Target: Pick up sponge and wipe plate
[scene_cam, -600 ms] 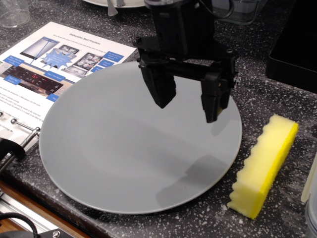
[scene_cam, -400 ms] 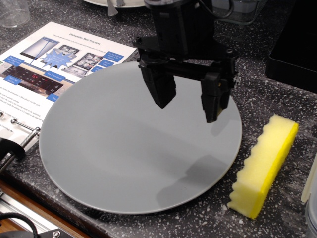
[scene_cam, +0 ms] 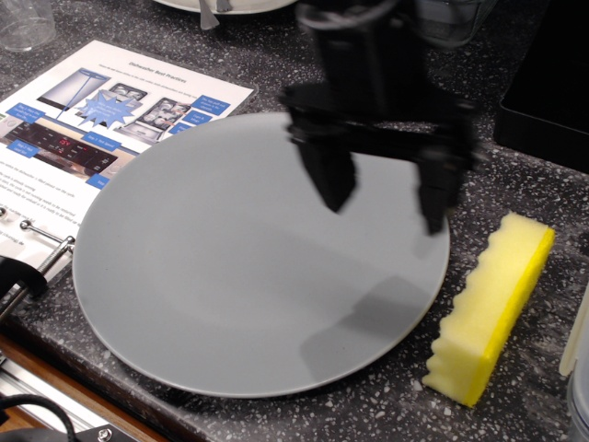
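The large round grey plate (scene_cam: 212,267) lies flat on the dark speckled counter. The yellow sponge (scene_cam: 492,304) lies on the counter just right of the plate, wavy side facing the plate. My black gripper (scene_cam: 385,210) hovers open and empty above the plate's right part, left of the sponge and apart from it. Its image is blurred by motion.
A printed dishwasher leaflet (scene_cam: 101,110) lies at the left, partly under the plate. A white dish (scene_cam: 207,5) shows at the top edge. A black box (scene_cam: 552,83) stands at the back right. A metal rack end (scene_cam: 37,249) is at the left edge.
The gripper has moved to the right, toward the sponge, still open. Plate and sponge have not moved.
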Robot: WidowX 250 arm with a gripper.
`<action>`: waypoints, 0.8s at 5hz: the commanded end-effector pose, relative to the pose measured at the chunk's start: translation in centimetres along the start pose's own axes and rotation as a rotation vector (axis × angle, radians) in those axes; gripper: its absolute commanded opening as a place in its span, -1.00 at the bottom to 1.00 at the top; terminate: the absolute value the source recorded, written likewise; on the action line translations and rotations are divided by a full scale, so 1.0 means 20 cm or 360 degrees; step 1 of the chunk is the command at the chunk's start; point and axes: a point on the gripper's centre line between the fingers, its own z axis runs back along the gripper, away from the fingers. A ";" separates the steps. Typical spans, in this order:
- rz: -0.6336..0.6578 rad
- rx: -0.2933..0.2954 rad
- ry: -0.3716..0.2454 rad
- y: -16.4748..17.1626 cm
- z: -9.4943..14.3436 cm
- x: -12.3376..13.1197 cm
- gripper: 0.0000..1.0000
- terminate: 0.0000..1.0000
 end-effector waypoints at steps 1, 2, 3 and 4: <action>0.0141 -0.0050 -0.0113 -0.13 -0.08 0.09 1.00 -1.00; 0.0142 0.0016 -0.0144 -0.19 -0.19 0.11 1.00 -1.00; 0.0153 0.0028 -0.0152 -0.20 -0.26 0.11 1.00 -1.00; 0.0160 0.0018 -0.0171 -0.23 -0.30 0.09 1.00 -1.00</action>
